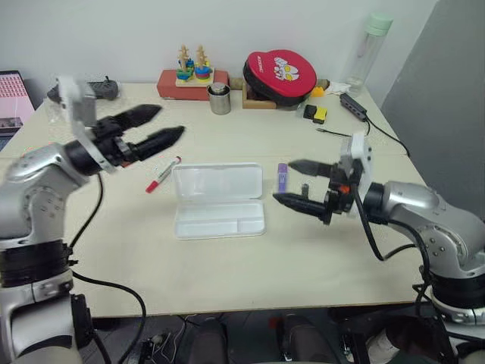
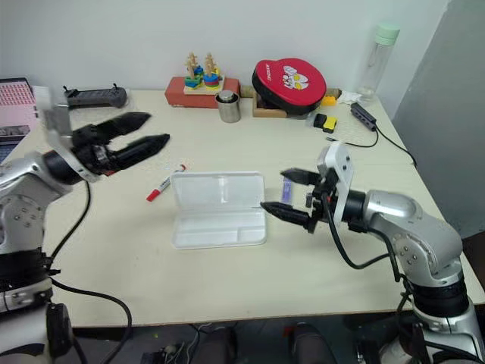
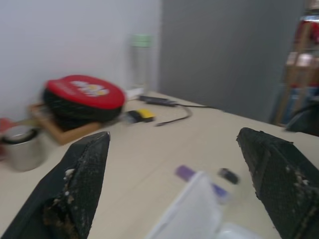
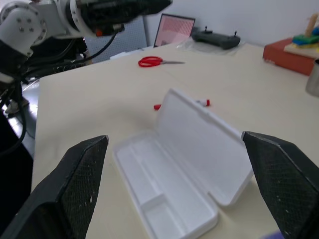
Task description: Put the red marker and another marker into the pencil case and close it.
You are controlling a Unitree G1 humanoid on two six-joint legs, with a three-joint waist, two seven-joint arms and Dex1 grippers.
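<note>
Writing is unreadable on red marker (image 1: 163,175) beside open pencil case (image 1: 218,201).

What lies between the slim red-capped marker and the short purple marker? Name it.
The flat white plastic pencil case, lid open, lies between the red-capped marker and the purple marker, clear in the left eye view.

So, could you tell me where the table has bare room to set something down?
Bare: the table's near strip below the pencil case, and the stretch between it and the metal cup. Crowded: the far edge around the red pouch.
</note>
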